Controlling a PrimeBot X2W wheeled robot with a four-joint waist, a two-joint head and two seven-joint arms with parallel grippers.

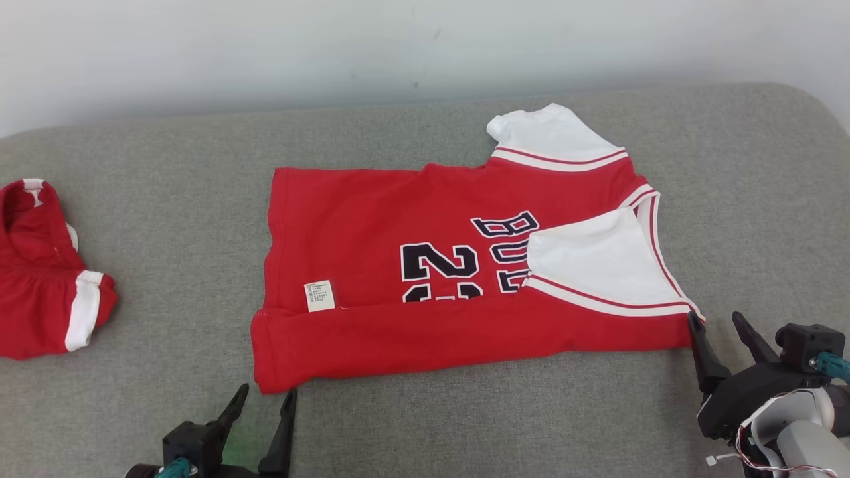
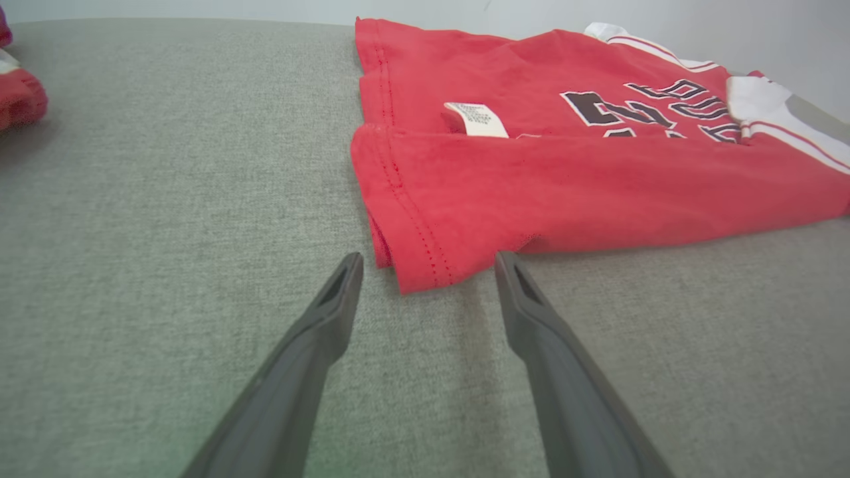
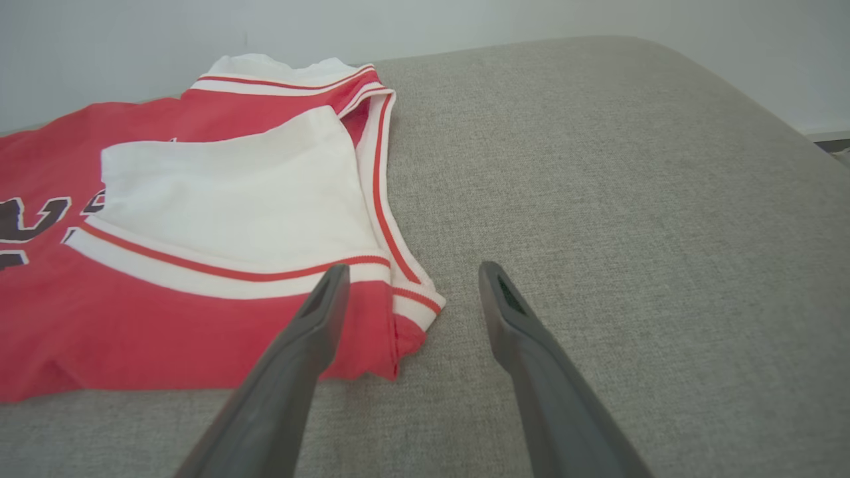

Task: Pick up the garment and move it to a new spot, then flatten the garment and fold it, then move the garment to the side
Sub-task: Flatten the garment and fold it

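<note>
The garment (image 1: 412,265) is a red jersey with white sleeves and dark lettering, lying flat on the grey cushion (image 1: 425,425), its near long edge folded over the body. My left gripper (image 1: 264,405) stands open just below the garment's near left corner (image 2: 415,265), which lies between the two fingertips without being pinched. My right gripper (image 1: 716,325) is open too, at the near right corner (image 3: 415,312), with its left finger (image 3: 319,312) over the hem. A white care label (image 1: 319,295) shows beside the fold.
A second red and white garment (image 1: 46,279) lies bunched at the cushion's far left. The cushion's rounded corner (image 1: 807,106) is at the back right, with a pale wall (image 1: 265,46) behind. Bare grey fabric lies in front of the jersey.
</note>
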